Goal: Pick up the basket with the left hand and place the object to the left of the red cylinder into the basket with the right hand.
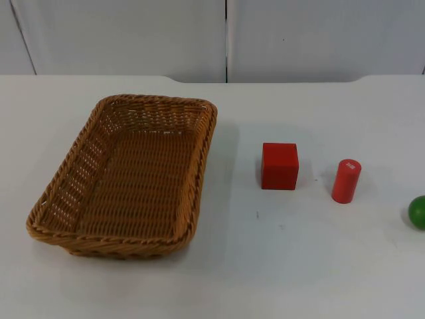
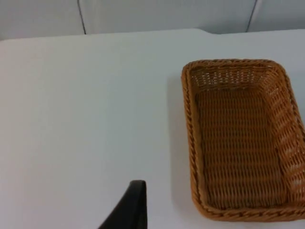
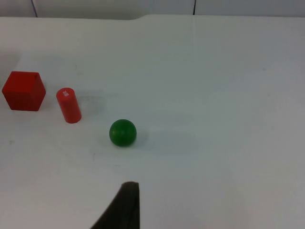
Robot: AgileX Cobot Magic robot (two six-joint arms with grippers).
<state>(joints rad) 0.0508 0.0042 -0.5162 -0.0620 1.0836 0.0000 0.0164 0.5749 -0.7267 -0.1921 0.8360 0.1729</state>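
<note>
Top view: nothing of the task is done yet.
The red wooden cube (image 1: 279,166) sits on the white desk (image 1: 299,266) left of the red cylinder (image 1: 346,181), well right of the empty woven wicker basket (image 1: 80,159); both arms wait, and I cannot tell their fingers' state.

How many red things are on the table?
2. The red cube sits right of the basket, and the red cylinder stands upright just right of the cube, before the green ball.

Woven wicker basket (image 1: 126,176), rough and ribbed, on a smooth, faintly glossy white table (image 1: 279,266).
</note>
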